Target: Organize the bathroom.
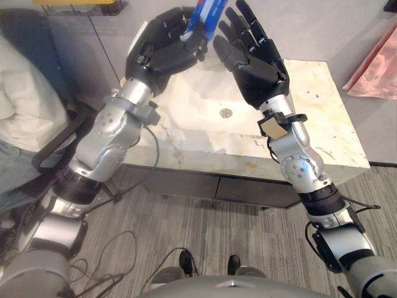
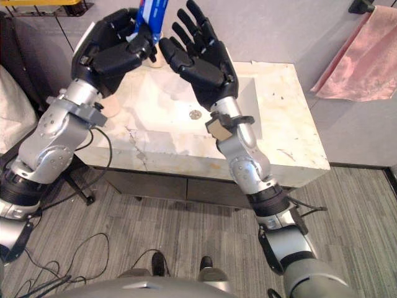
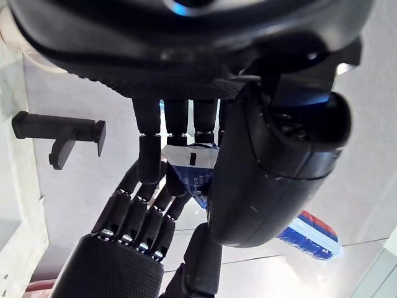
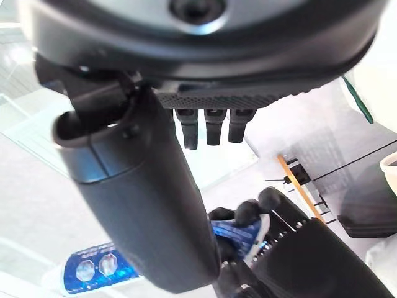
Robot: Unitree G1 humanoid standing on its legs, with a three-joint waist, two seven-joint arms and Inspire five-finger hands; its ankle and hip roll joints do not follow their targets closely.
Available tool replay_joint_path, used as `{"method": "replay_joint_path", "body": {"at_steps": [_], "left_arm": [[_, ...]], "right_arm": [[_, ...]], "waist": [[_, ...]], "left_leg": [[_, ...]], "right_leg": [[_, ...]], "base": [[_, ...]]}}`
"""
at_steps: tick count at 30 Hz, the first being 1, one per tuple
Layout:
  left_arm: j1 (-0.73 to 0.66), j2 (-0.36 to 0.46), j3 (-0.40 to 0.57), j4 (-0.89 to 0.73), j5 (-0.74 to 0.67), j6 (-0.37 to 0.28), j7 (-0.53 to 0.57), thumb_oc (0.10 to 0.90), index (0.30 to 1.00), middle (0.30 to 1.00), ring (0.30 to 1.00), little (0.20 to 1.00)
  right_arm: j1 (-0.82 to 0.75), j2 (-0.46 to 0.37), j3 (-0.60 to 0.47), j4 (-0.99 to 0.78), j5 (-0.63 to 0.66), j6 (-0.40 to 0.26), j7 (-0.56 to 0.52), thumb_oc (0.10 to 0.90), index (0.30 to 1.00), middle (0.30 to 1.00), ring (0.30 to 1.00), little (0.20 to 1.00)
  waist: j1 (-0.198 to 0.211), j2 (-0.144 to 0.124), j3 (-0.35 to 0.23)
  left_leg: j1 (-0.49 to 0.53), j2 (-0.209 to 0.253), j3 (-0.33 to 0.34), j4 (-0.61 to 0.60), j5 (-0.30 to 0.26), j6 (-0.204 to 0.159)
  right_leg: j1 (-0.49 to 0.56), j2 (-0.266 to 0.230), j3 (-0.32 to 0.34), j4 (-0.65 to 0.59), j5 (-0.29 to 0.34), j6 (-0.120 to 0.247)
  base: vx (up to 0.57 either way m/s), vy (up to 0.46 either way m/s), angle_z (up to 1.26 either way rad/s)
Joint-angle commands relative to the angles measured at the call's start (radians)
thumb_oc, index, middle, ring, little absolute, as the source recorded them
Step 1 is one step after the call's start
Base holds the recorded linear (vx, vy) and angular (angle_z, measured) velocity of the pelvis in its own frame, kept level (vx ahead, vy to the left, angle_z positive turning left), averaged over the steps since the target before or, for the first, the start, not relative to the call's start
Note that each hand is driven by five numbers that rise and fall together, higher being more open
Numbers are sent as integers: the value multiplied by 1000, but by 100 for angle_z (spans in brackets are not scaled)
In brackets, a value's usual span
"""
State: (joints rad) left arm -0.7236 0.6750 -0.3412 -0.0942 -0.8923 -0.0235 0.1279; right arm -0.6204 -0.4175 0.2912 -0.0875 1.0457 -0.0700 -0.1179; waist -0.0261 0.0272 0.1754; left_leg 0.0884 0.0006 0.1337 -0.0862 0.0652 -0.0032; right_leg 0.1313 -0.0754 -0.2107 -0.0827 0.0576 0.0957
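Step in hand, as I judge it: passing the blue packet between hands, raised above the sink. Left robot hand (image 1: 162,46) has fingers and thumb curled round the blue packet (image 1: 203,13), which sticks up past its fingertips. Right robot hand (image 1: 251,53) is just beside it, palm facing, fingers straight and spread, holding nothing. Next move likely calls for the right fingers to wrap the packet before the left lets go. Beneath both: marble tabletop (image 1: 322,118). Beyond the right hand, a pink towel (image 2: 356,59) hangs.
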Motion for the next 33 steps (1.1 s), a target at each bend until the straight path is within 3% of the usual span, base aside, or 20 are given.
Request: {"method": "replay_joint_path", "body": {"at_steps": [1, 17, 23, 25, 33], "left_arm": [[-246, -26, 8, 77, -14, -113, -1, 400, 300, 300, 300, 300], [-169, -95, 0, 116, -14, -10, -16, 400, 300, 300, 300, 300], [-99, -136, 16, 108, 38, -18, -32, 400, 300, 300, 300, 300], [-76, -147, 30, 97, 63, -18, -20, 400, 300, 300, 300, 300], [-31, -167, 44, 48, 139, 8, -16, 400, 300, 300, 300, 300]], "right_arm": [[-163, 26, -6, -53, -5, -47, 25, 800, 900, 900, 900, 900], [-257, 1, 0, -52, -58, -35, -1, 800, 900, 900, 900, 900], [-250, -18, -26, -97, -104, -37, -24, 800, 900, 900, 900, 900], [-232, -31, -37, -104, -152, -3, -25, 800, 900, 900, 900, 900], [-163, -60, -83, -112, -109, -3, 3, 800, 900, 900, 900, 900]], "waist": [[11, 1, -136], [16, -7, -135], [24, -15, -139], [26, -20, -142], [27, -37, -136]], "left_leg": [[50, -39, 21, -1, -88, -11], [50, -41, 0, -1, -87, -5], [45, -45, -12, -1, -83, -2], [43, -45, -12, -1, -81, -2], [39, -46, -12, -1, -80, 10]], "right_leg": [[26, 51, -44, 3, -66, -4], [29, 49, -44, 4, -60, -5], [28, 46, -48, 8, -62, -7], [26, 44, -53, 10, -64, -6], [16, 37, -65, 25, -75, -9]], "base": [[0, 0, 0], [0, 0, 0], [21, 23, 1], [13, 22, 1], [6, 15, 0]]}}
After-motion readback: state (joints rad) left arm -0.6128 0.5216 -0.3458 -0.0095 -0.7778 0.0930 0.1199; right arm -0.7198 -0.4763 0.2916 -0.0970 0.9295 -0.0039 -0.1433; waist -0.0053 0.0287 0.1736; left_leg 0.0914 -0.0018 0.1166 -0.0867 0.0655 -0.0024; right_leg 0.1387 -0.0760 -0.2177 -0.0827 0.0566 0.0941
